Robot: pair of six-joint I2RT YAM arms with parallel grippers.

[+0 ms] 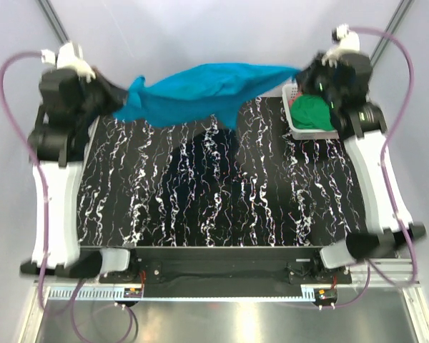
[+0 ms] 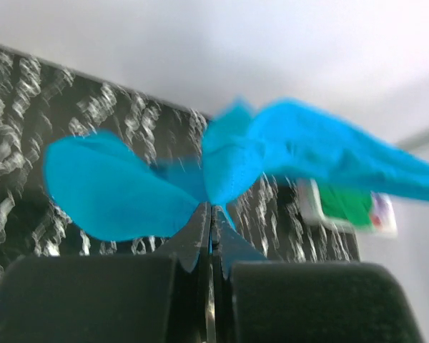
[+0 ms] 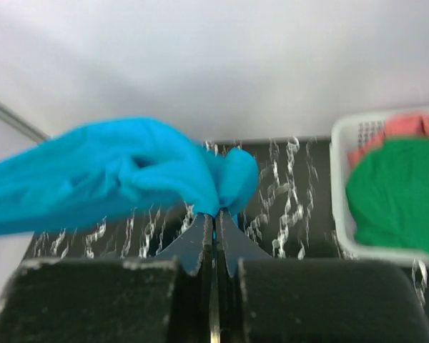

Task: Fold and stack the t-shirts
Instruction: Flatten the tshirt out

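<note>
The teal-blue t-shirt (image 1: 200, 93) hangs stretched between my two grippers above the far edge of the table. My left gripper (image 1: 118, 96) is shut on its left end; in the left wrist view the gripper (image 2: 213, 209) pinches the cloth (image 2: 229, 164). My right gripper (image 1: 300, 75) is shut on its right end; in the right wrist view the gripper (image 3: 216, 214) pinches the cloth (image 3: 129, 175). A bright green t-shirt (image 1: 313, 113) lies in the white basket (image 1: 291, 107), with a coral-pink t-shirt (image 3: 407, 128) under it. A bit of the lilac shirt is visible beside the green one.
The black table with white marbling (image 1: 214, 193) lies under the shirt. The white lattice basket stands at the far right corner, close under my right arm. Grey walls rise behind the table.
</note>
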